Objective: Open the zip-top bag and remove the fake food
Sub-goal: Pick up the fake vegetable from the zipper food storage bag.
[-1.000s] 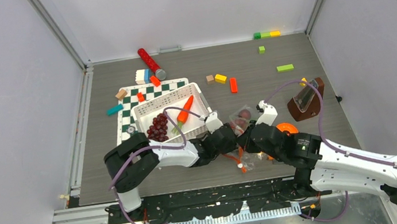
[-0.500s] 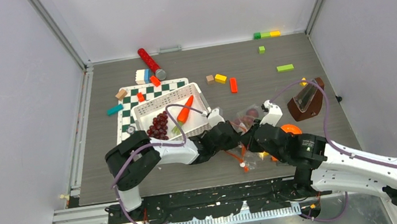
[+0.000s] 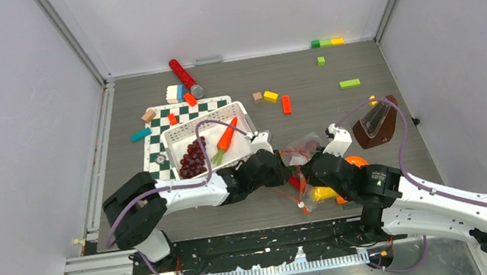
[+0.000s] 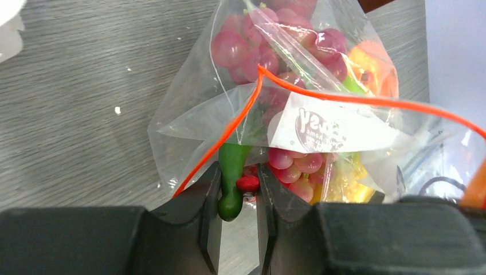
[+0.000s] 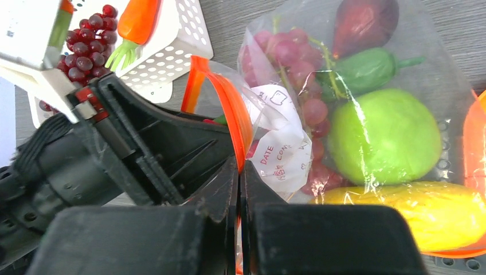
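Note:
The clear zip-top bag [image 3: 303,145] lies right of the white basket [image 3: 177,138], its orange zip strip [image 4: 355,101] pulled apart into an open mouth. Inside it are a green apple [image 5: 384,137], a yellow piece [image 5: 401,215], pink grapes [image 5: 292,51] and a green vegetable [image 5: 361,69]. My left gripper [image 4: 239,172] is in the bag's mouth, shut on the end of a green vegetable [image 4: 232,172] with a red piece [image 4: 247,183] beside it. My right gripper [image 5: 239,166] is shut on the orange zip strip [image 5: 235,114]. Dark grapes [image 3: 193,157] and a carrot [image 3: 226,138] lie in the basket.
The basket rests on a checkered mat [image 3: 154,131]. Coloured blocks [image 3: 270,96] and a red cylinder [image 3: 184,78] are scattered at the back. A brown stand [image 3: 375,123] and an orange round piece [image 3: 355,160] sit right of the bag.
My left gripper has risen a little and its jaws have narrowed onto the green piece. The bag has shifted and its near end now shows yellow.

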Robot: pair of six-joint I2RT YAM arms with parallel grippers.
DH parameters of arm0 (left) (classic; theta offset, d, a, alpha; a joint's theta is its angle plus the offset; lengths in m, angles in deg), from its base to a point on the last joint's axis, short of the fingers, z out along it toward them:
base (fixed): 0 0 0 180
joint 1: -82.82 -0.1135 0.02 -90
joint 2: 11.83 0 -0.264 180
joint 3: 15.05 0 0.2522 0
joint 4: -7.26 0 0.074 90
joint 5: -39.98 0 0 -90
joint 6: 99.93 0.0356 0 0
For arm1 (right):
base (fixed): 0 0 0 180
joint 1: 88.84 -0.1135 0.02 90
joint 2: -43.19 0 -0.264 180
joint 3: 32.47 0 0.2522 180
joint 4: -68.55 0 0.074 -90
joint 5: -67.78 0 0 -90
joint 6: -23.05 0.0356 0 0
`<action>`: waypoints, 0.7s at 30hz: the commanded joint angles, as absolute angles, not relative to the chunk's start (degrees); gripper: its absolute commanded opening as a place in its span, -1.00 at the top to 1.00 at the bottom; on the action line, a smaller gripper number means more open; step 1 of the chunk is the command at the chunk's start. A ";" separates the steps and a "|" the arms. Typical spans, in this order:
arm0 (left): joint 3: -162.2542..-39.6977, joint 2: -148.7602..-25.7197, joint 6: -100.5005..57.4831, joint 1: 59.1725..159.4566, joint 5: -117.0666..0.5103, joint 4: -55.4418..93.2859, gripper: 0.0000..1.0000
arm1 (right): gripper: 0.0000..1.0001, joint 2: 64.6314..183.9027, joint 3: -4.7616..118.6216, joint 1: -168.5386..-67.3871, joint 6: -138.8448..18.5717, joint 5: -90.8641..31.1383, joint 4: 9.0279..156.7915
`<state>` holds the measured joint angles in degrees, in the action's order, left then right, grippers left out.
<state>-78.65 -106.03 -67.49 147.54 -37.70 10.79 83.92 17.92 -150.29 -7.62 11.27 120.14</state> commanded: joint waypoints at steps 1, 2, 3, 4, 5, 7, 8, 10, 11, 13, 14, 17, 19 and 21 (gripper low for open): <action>-81.15 -100.25 -61.12 148.32 -37.59 15.66 0.92 | 1.00 83.65 18.91 -150.58 -6.66 14.87 121.06; -81.71 -99.60 -60.02 148.41 -37.22 17.16 0.92 | 1.00 83.72 18.91 -150.61 -6.66 14.91 121.07; -82.21 -98.79 -59.00 148.64 -36.74 18.70 0.92 | 1.00 83.73 18.91 -150.62 -6.66 14.93 121.12; -82.74 -98.00 -57.98 148.80 -35.96 20.37 0.92 | 1.00 83.72 18.91 -150.62 -6.66 15.02 121.19; -83.03 -97.24 -56.82 148.93 -35.54 21.58 0.92 | 1.00 83.69 18.91 -150.58 -6.70 15.07 121.22; -83.28 -95.57 -55.25 149.08 -34.91 23.86 0.92 | 0.99 83.66 18.91 -150.61 -6.74 15.29 121.56; -83.30 -94.72 -54.49 149.22 -34.80 24.54 0.92 | 1.00 83.58 18.98 -150.62 -6.70 15.54 121.63; -83.27 -93.22 -53.00 149.26 -34.62 25.97 0.92 | 1.00 83.66 19.00 -150.61 -6.70 15.75 121.75; -83.30 -92.54 -52.56 149.33 -34.35 26.70 0.92 | 1.00 83.64 19.00 -150.62 -6.68 15.88 121.81; -83.14 -91.19 -51.37 149.31 -34.12 27.87 0.93 | 1.00 83.77 19.07 -150.60 -6.74 15.92 121.81; -83.05 -90.31 -50.80 149.33 -34.11 28.46 0.93 | 1.00 83.92 19.08 -150.62 -6.74 15.88 121.84; -82.54 -88.59 -48.91 149.32 -34.87 28.75 0.94 | 0.99 84.29 19.09 -150.62 -6.67 15.99 121.95; -82.26 -87.69 -47.46 149.28 -36.14 28.85 0.94 | 1.00 84.51 19.07 -150.58 -6.62 16.13 122.10; -82.15 -87.11 -45.85 149.33 -38.08 29.19 0.94 | 0.99 84.83 19.06 -150.57 -6.53 16.30 122.16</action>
<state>-80.42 -90.51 -50.22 148.97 -35.38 29.98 84.22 17.92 -150.40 -7.60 12.87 121.41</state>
